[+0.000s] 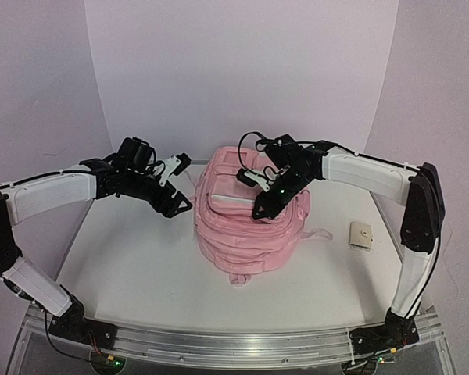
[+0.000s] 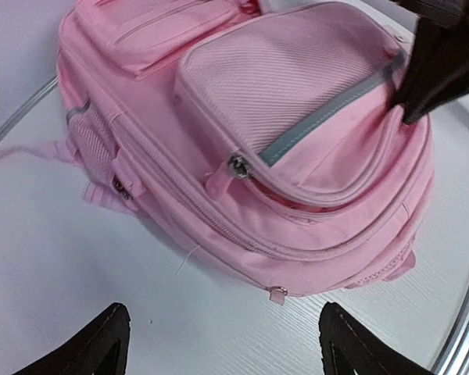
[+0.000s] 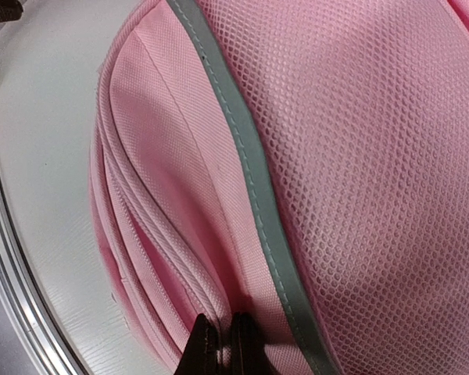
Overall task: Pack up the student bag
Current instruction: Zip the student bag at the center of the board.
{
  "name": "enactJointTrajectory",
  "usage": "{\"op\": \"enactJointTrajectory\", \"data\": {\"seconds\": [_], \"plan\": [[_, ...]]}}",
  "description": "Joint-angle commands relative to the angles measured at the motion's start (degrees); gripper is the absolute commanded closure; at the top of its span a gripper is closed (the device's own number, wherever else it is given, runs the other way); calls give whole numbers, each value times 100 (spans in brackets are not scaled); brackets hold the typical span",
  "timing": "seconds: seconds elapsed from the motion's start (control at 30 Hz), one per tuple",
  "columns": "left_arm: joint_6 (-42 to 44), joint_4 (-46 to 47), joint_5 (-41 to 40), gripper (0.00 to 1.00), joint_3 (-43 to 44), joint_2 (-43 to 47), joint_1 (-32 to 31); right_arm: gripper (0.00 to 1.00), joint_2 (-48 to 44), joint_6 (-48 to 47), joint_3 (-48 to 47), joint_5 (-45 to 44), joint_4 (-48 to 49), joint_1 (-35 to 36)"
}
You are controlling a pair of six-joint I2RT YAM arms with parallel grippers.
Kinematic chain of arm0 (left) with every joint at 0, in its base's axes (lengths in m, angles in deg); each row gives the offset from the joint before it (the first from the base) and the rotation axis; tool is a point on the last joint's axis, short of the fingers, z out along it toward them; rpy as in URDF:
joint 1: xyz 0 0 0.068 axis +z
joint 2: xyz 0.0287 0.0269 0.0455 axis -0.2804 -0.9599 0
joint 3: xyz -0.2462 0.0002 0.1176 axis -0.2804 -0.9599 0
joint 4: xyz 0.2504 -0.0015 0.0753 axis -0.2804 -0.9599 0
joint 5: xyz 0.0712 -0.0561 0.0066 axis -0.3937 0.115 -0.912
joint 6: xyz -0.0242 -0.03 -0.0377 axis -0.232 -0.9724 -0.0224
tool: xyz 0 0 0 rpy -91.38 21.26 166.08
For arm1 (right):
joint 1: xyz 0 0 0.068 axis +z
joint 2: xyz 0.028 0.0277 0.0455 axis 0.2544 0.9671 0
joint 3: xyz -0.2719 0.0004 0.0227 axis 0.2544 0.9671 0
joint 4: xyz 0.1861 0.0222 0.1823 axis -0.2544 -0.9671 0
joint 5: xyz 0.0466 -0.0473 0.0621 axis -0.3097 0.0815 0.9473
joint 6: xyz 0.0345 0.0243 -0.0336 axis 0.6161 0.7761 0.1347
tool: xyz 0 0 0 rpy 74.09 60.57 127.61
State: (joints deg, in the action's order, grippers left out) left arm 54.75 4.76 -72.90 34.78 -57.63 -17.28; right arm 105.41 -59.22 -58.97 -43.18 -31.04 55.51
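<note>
The student bag (image 1: pixel 246 226) lies front-up on the table (image 1: pixel 125 258), straight ahead of the left gripper (image 2: pixel 227 351) and directly under the right gripper (image 3: pixel 223 344).

The left gripper's fingers stand wide apart and hold nothing. They hover just short of the bag's near edge. Beyond them is the front pocket (image 2: pixel 297 101), whose zip is open, with its zip pull (image 2: pixel 237 164) at the corner nearest the fingers.

The right gripper's fingers are pressed together, their tips down against the pink fabric just beside the grey strip (image 3: pixel 250 172) and at the end of a run of piped seams. They nip the piped edge of the front pocket between them.

A small beige wallet (image 1: pixel 362 234) lies on the table well out to the right of the right gripper's fingers, apart from the bag and touched by neither arm.

By my reading, the packing has barely begun. The front pocket is unzipped, its opening gapes, and the one loose item in sight is outside the bag. What seems to remain is fetching the wallet, putting it inside and closing up again.
</note>
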Motion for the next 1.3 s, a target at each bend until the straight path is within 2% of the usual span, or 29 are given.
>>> {"op": "enactJointTrajectory", "data": {"seconds": [0.0, 0.17, 0.5, 0.73, 0.9, 1.27], "plan": [[1281, 154, 743, 18, 304, -118, -3, 100, -148, -119, 157, -233, -638, -104], [1801, -125, 884, 24, 777, -680, 2, 100, -135, -179, 137, -135, -703, -103], [2606, -436, 1651, 28, 1462, -1193, 233, 100, -122, -117, 67, 32, -776, -102], [3091, -1204, 2094, 36, 2335, -1858, 366, 100, -117, -108, 30, 92, -803, -100], [3238, -1487, 2267, 45, 2721, -2251, 370, 100, -59, -89, -13, 98, -806, -104], [3399, -1625, 2682, 53, 2918, -2747, 375, 100, 31, -45, -107, 110, -837, -99]]}}
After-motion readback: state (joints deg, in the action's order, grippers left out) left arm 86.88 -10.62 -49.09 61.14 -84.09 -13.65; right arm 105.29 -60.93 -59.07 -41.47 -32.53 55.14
